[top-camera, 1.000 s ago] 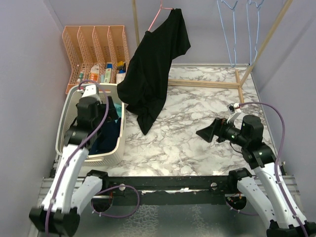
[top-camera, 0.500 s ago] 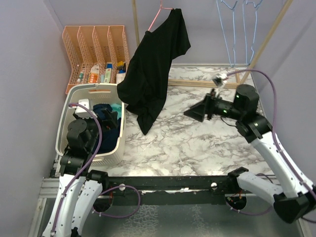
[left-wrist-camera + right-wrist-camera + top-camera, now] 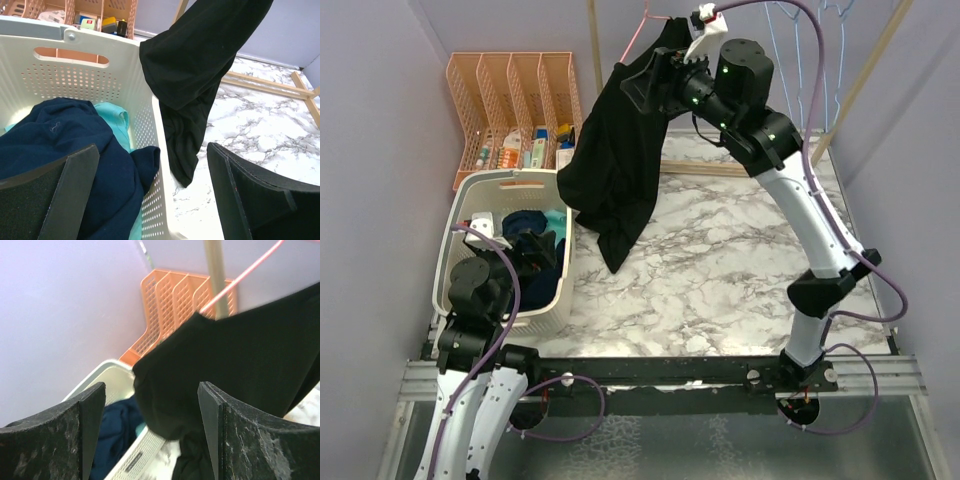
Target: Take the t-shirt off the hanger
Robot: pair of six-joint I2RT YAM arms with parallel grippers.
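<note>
A black t-shirt (image 3: 620,160) hangs askew from a pink hanger (image 3: 638,35) at the back, its hem touching the marble table (image 3: 720,270). My right gripper (image 3: 640,85) is raised to the shirt's upper left shoulder, just below the hanger. In the right wrist view the right gripper (image 3: 150,430) is open, with the t-shirt (image 3: 240,355) and the pink hanger (image 3: 250,270) just beyond its tips. My left gripper (image 3: 532,248) hovers over the middle of the basket. In its wrist view the left gripper (image 3: 152,195) is open and holds nothing, and the t-shirt (image 3: 200,65) hangs ahead of it.
A white laundry basket (image 3: 490,190) at the left holds navy and teal clothes (image 3: 60,135). Behind it stands an orange file rack (image 3: 510,100) with small bottles. Blue hangers (image 3: 785,60) hang at the back right on a wooden frame (image 3: 740,170).
My right arm swung up from low over the table's right side to the shirt's shoulder at the hanger. My left arm drew back toward the basket's near end.
</note>
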